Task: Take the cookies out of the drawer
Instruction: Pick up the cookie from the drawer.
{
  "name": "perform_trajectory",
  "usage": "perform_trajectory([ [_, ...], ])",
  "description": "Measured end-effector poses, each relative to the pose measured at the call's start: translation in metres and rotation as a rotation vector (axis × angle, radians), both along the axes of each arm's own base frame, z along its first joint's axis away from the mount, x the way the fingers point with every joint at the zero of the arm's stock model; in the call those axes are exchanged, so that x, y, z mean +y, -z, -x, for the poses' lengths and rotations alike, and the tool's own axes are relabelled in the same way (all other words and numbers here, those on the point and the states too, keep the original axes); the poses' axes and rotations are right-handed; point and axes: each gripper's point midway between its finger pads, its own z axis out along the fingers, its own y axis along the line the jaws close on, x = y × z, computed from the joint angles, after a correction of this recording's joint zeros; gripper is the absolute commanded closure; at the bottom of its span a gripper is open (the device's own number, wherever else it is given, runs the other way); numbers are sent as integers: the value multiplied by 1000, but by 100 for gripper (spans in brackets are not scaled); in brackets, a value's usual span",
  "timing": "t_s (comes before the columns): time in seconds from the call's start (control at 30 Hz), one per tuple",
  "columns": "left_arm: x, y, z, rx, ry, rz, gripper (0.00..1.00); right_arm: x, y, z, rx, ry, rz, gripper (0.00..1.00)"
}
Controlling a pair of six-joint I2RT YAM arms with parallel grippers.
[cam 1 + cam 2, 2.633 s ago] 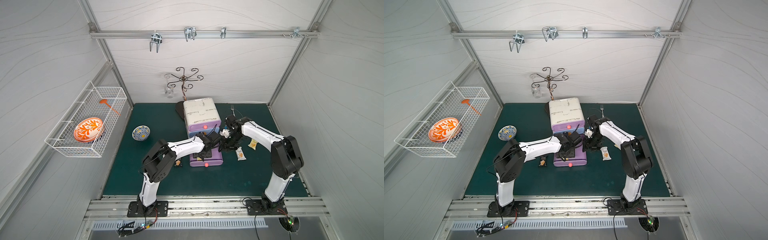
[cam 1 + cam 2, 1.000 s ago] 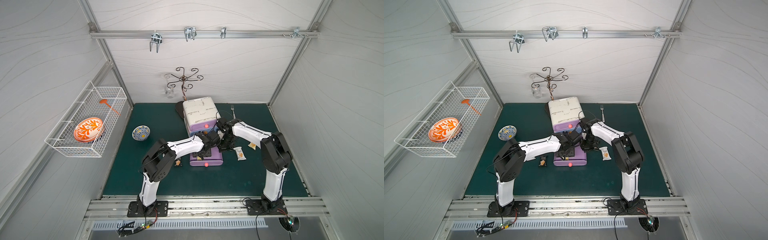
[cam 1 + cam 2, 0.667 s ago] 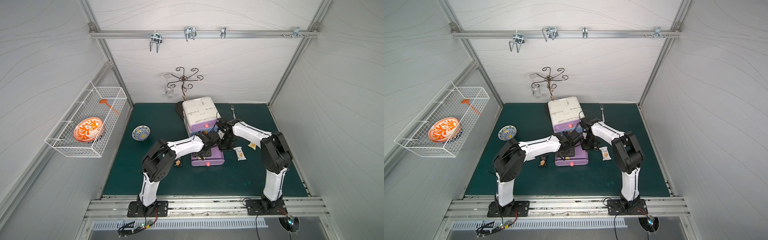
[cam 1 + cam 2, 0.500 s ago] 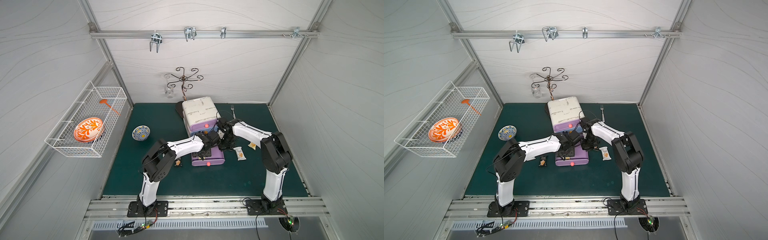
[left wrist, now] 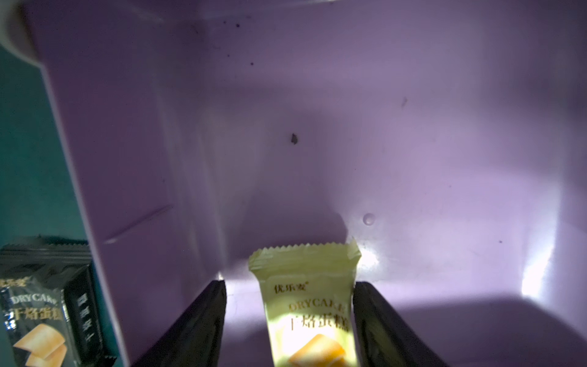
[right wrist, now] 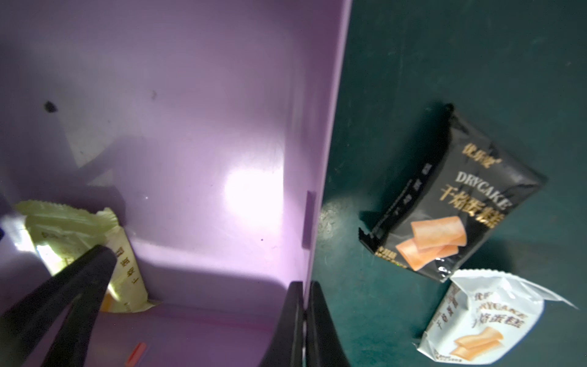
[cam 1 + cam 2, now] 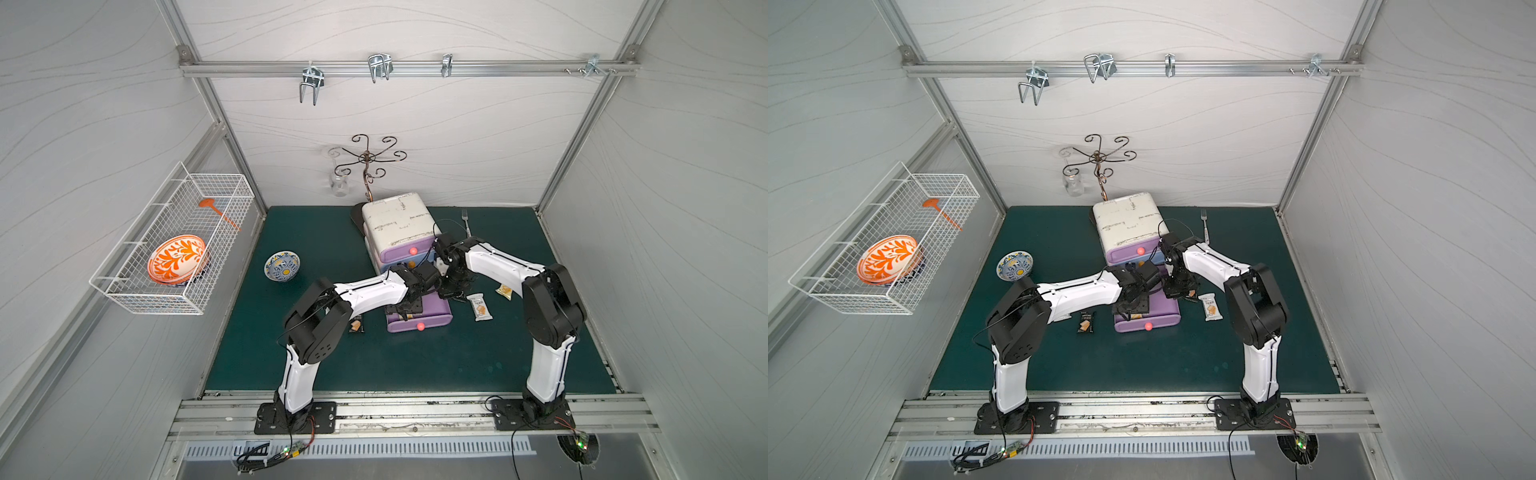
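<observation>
The purple drawer (image 7: 436, 312) (image 7: 1167, 309) stands pulled out of the cabinet. My left gripper (image 5: 289, 284) (image 7: 405, 309) is down inside it, open. Its two fingers stand either side of a pale yellow cookie packet (image 5: 305, 302) (image 6: 73, 228) that lies on the drawer floor, and there is a gap on one side. My right gripper (image 6: 306, 286) (image 7: 451, 291) is shut on the drawer's right side wall (image 6: 330, 127). Outside on the mat lie a black packet (image 6: 460, 203), a white packet (image 6: 482, 317) (image 7: 478, 306), another black packet (image 5: 44, 311) (image 7: 356, 326) left of the drawer, and a yellow one (image 7: 505, 291).
The white-topped cabinet (image 7: 395, 220) stands behind the drawer, with a fork (image 7: 465, 220) to its right and a wire stand with a glass (image 7: 368, 166) behind it. A patterned bowl (image 7: 282, 266) sits on the mat to the left. A wire basket (image 7: 174, 245) hangs on the left wall.
My right gripper has come left and down to the drawer's right wall and shut on it. My left gripper has stayed open inside the drawer.
</observation>
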Motion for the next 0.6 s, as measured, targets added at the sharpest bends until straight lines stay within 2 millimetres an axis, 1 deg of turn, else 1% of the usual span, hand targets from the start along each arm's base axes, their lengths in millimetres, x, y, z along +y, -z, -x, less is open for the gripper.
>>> perform_trajectory([
  [0.3, -2, 0, -1, -3, 2, 8, 30, -1, -3, -8, -42, -22, 15, 96],
  [0.53, -3, -1, -2, -7, 6, 13, 30, 4, -19, -28, -118, -43, 11, 96],
  [0.6, -3, -1, -4, -11, 2, 18, 29, 6, -20, -30, -127, -50, 10, 96],
])
